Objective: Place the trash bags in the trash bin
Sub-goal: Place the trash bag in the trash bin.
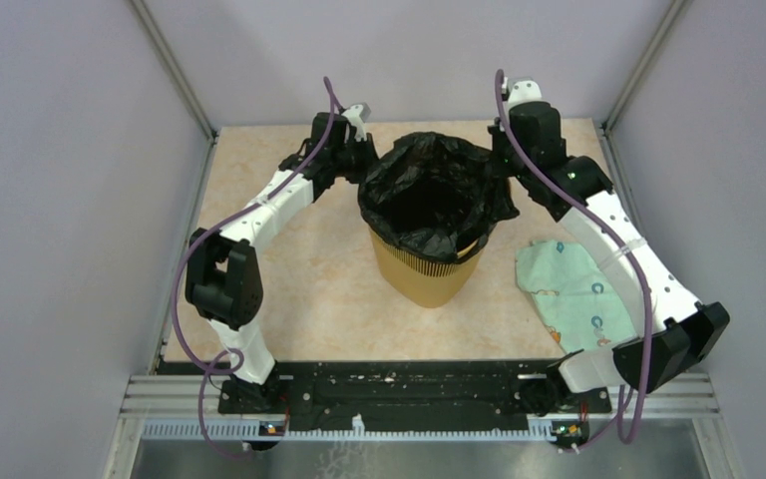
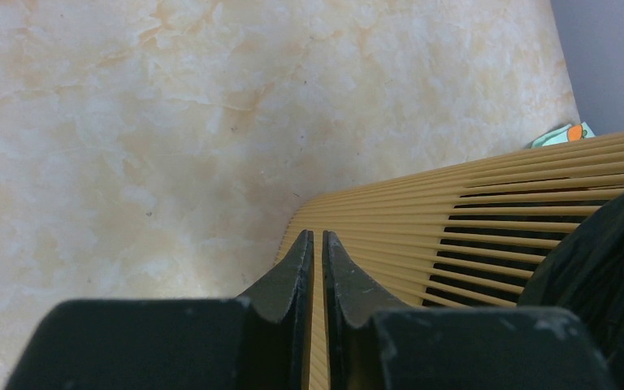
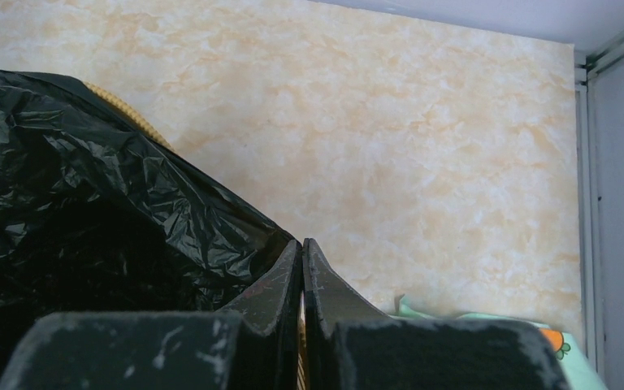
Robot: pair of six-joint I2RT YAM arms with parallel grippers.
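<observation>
Trash bag [image 1: 429, 195]: I'm seeing it lining the trash bin [image 1: 427, 271].
Left gripper [image 2: 314, 235]: fingers narrow, beside bin.
Right gripper [image 3: 301, 242]: fingers together at bag edge.

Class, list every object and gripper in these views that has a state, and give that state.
trash bag: opened out, lining the bin, edge draped over its rim.
trash bin: upright, lined.
green cloth: lying rumpled beside the bin, apart from it.
left gripper: jaws almost together, nothing seen between them.
right gripper: shut, tips at the bag's edge.
</observation>
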